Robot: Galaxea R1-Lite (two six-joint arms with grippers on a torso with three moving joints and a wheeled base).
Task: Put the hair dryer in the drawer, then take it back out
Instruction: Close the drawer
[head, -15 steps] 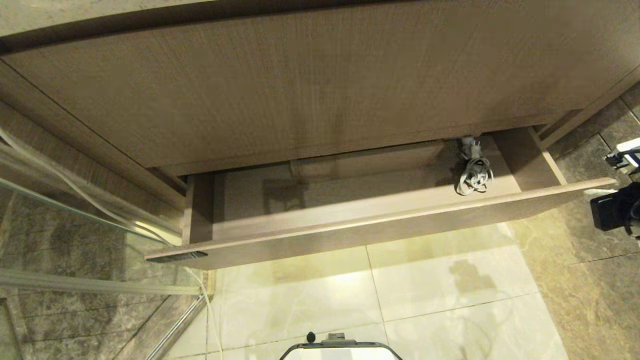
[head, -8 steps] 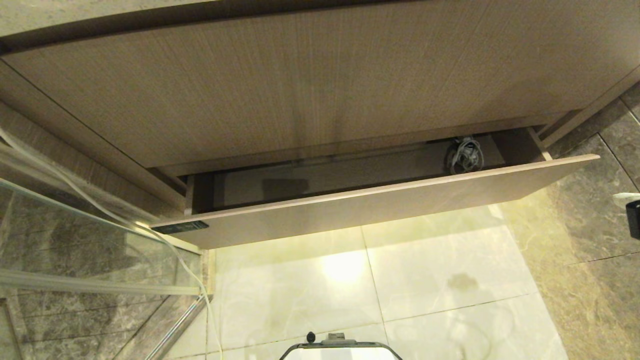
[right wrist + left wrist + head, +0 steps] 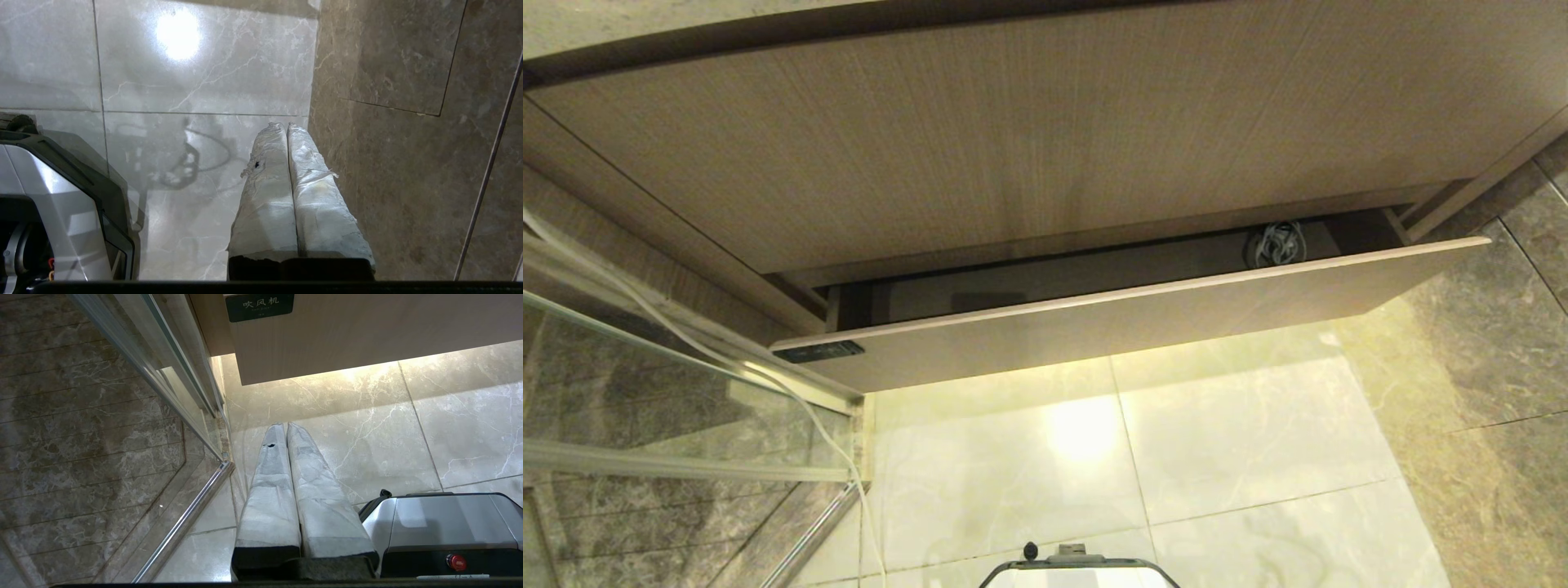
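You've got the wide, low beige wood-grain drawer (image 3: 1143, 322) pulled out partway under the taller wood-grain cabinet front (image 3: 1013, 139), small black label (image 3: 818, 352) at its left front corner. Of the hair dryer, only a coiled grey cord (image 3: 1276, 243) shows, tucked in the shadowy right end of the drawer — the body itself you can't make out. Both arms hang over the glossy marble floor tiles (image 3: 1241, 441): left gripper (image 3: 287, 428) and right gripper (image 3: 285, 127) each have their tape-wrapped fingers pressed together, holding nothing — the right one's tape looks frayed.
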